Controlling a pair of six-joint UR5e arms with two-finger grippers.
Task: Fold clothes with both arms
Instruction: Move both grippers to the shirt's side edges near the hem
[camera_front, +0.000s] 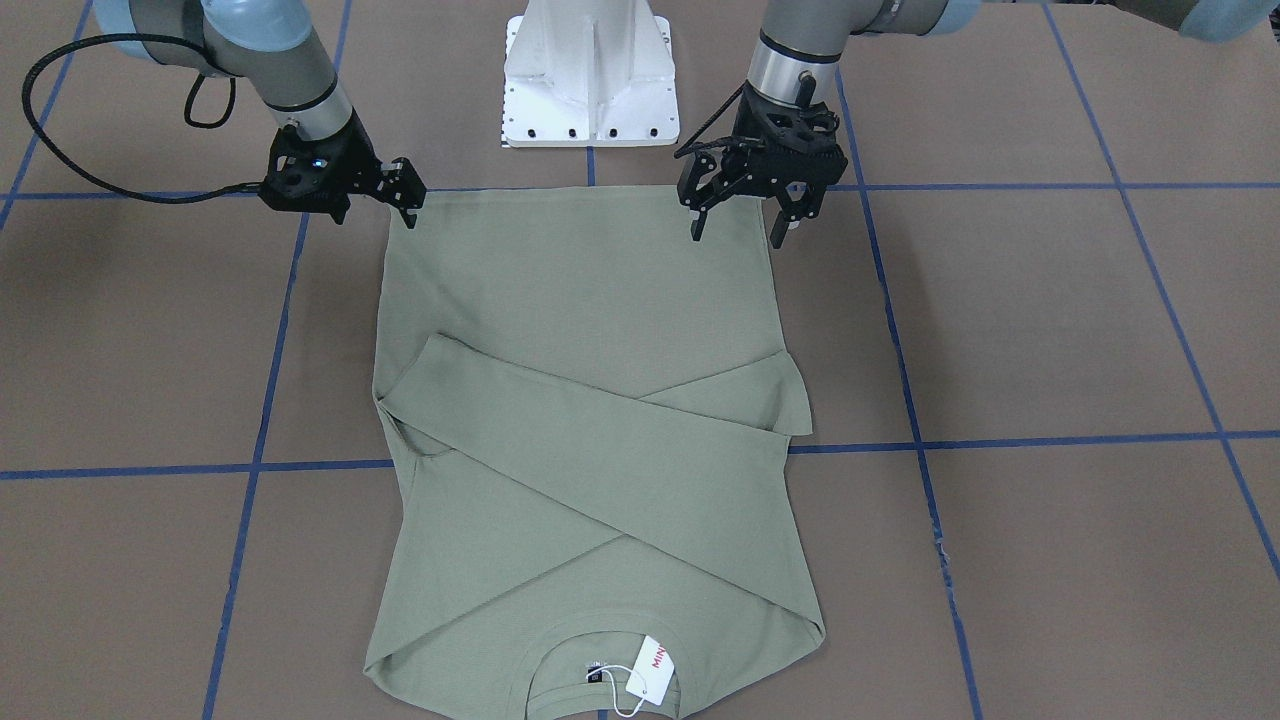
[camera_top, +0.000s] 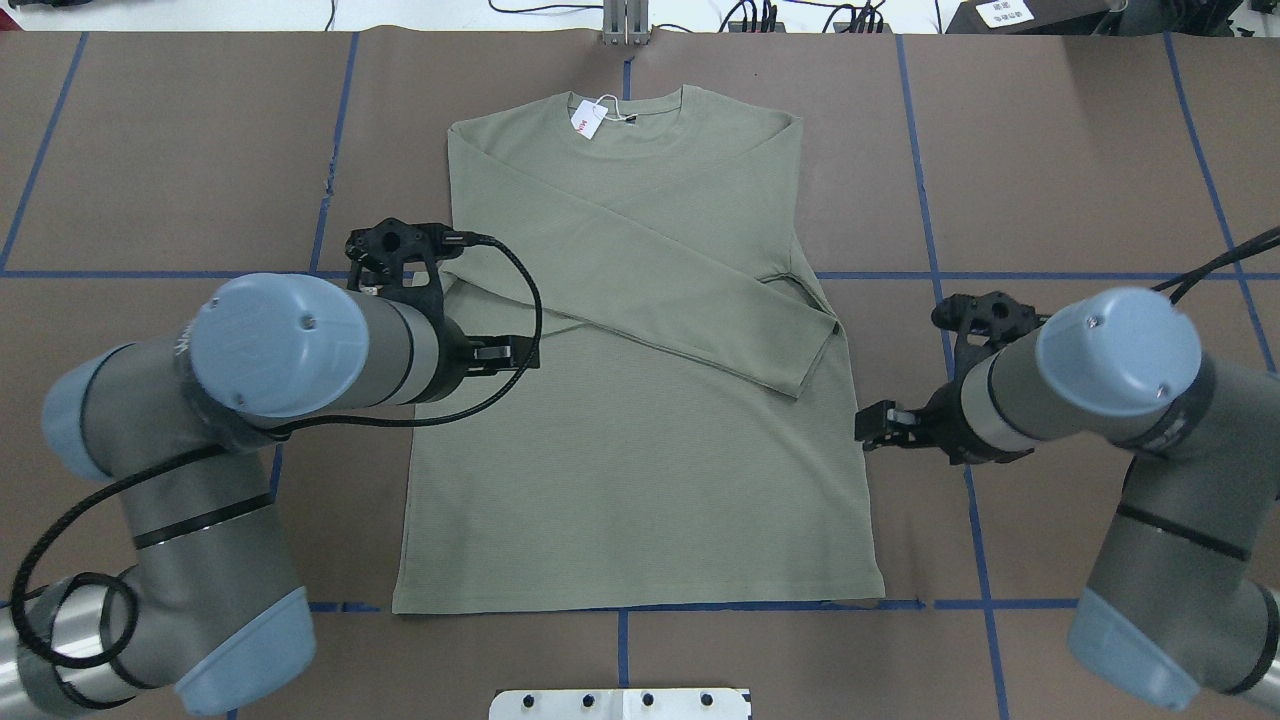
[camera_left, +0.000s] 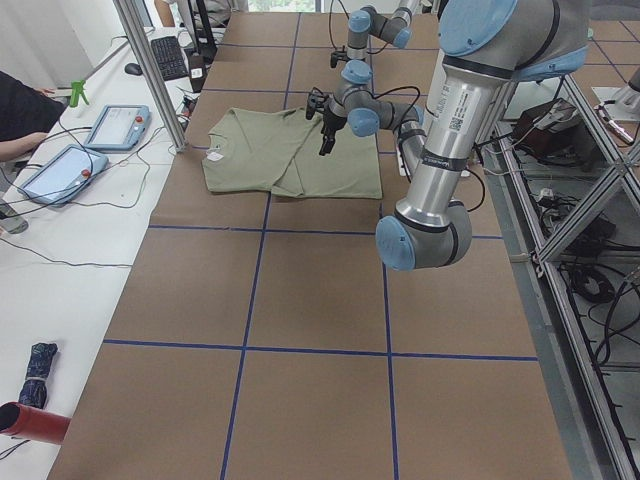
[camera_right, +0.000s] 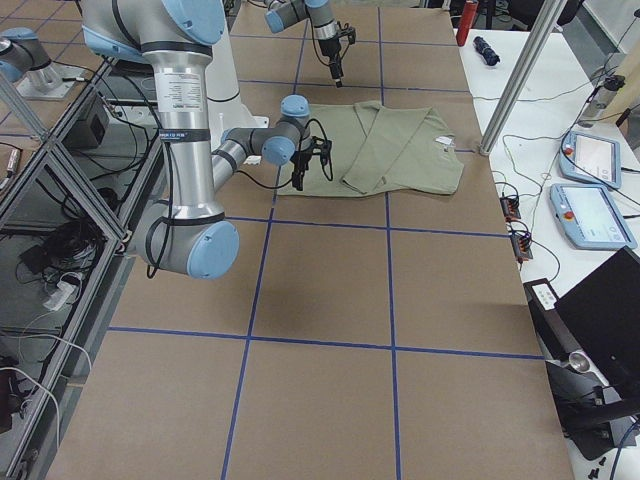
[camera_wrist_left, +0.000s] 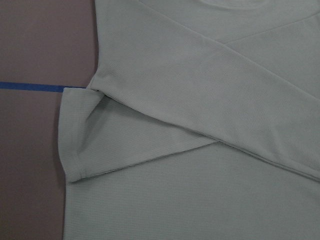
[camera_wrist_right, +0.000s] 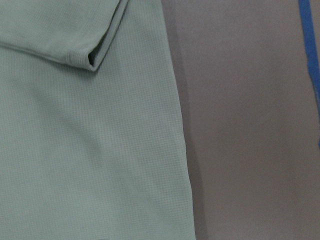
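Exterior front-facing: shirt (camera_front: 580, 300) lies flat on table (camera_front: 1050, 320), sleeves crossed, white collar hang tag (camera_front: 655, 662) showing red "MIN", left gripper (camera_front: 735, 237) spread wide over the hem, right gripper (camera_front: 408, 210) opening cannot be told; overhead exterior: tag lettering illegible.

One shirt (camera_front: 590, 330), two arms (camera_front: 290, 70) (camera_front: 800, 45) (two tools (camera_front: 408, 208) (camera_front: 736, 232))
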